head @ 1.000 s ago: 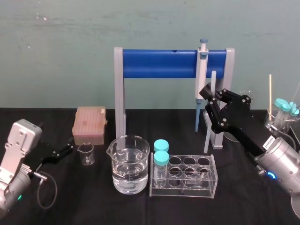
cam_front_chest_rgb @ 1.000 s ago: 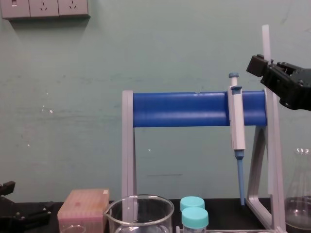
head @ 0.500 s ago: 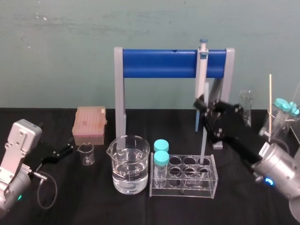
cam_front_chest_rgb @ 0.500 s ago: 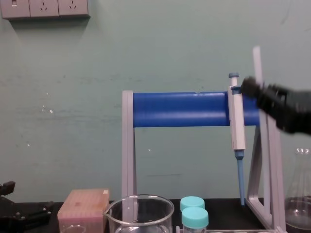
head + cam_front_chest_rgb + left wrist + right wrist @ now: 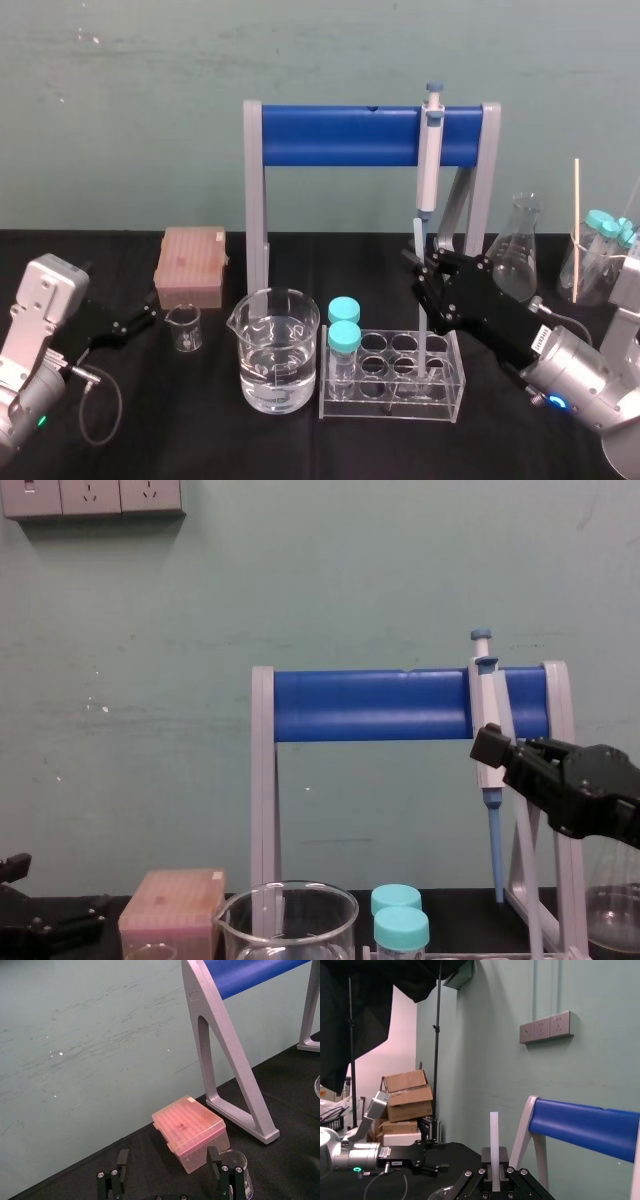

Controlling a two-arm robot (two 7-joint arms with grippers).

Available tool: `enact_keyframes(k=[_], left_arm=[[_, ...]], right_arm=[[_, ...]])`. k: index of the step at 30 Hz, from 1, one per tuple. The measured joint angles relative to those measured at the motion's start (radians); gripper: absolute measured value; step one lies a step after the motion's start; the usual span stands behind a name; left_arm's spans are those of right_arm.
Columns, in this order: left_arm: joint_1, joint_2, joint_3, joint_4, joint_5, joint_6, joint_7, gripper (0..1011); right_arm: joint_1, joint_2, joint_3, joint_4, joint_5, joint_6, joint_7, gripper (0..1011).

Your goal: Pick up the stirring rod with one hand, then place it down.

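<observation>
Right gripper (image 5: pixel 426 286) is pinching the stirring rod (image 5: pixel 418 240) upright, lower end hanging over the test-tube rack (image 5: pixel 400 411); left gripper (image 5: pixel 135 322) idling, spread, far left.

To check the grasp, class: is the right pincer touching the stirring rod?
Touching. Right wrist view shows the stirring rod clamped upright between the right pincer's fingers. Left pincer sits parked beside the tip box.

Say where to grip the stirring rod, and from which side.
Grip the stirring rod mid-shaft from the robot's right, where the right gripper is shut on it. It stands nearly upright, lower end over the test-tube rack, so the shaft is free above and below the grip. The left gripper rests open far left.
</observation>
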Motion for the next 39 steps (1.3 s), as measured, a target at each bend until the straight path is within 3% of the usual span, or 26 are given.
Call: enact_keyframes(k=[9, 19, 39], left_arm=[[0.000, 0.000, 0.000, 0.000, 0.000, 0.000, 0.000, 1000], [0.000, 0.000, 0.000, 0.000, 0.000, 0.000, 0.000, 1000], [0.000, 0.000, 0.000, 0.000, 0.000, 0.000, 0.000, 1000]], right_arm=[[0.055, -0.039, -0.017, 0.095, 0.001, -0.030, 0.018, 70], [0.119, -0.080, -0.044, 0.215, -0.034, -0.045, 0.024, 70], [0.113, -0.096, -0.063, 0.274, -0.060, 0.012, 0.000, 70]])
